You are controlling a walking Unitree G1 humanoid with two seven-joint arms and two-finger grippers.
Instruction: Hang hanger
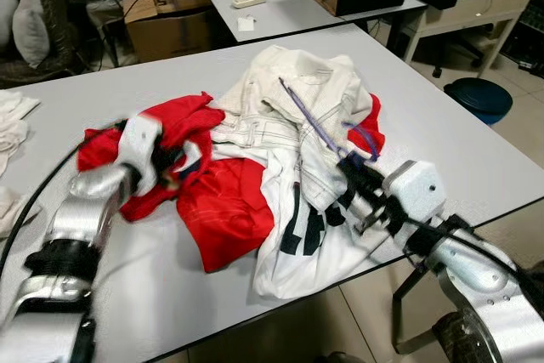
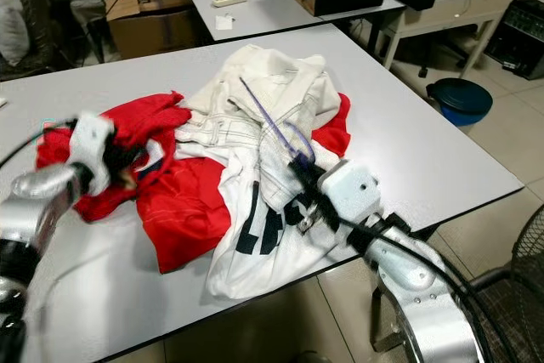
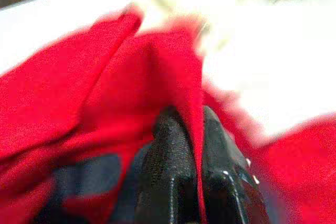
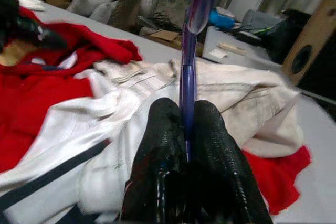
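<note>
1. The left claw (image 1: 170, 159) sits at about 9 o'clock on the pale grey bench (image 1: 442, 138), its two black fingers (image 3: 168, 166) clenched on a fold of the crumpled red fabric garment (image 1: 217, 206).
2. At the centre of the bench lies a cream-white denim jacket (image 1: 293, 95), spread over the red garment toward 12 o'clock.
3. A white shirt with dark blue stripes (image 1: 297, 235) drapes from the middle toward 6 o'clock, reaching the near bench edge.
4. The thin translucent purple plastic hanger (image 1: 313, 121) is held slanted above the cream jacket, running from about 12 o'clock down toward 4 o'clock.
5. The right claw (image 1: 350, 169) is at about 4 o'clock, pinched tight on the lower end of the hanger; the right wrist view shows the purple rod squeezed between its black fingers (image 4: 157, 145).
</note>
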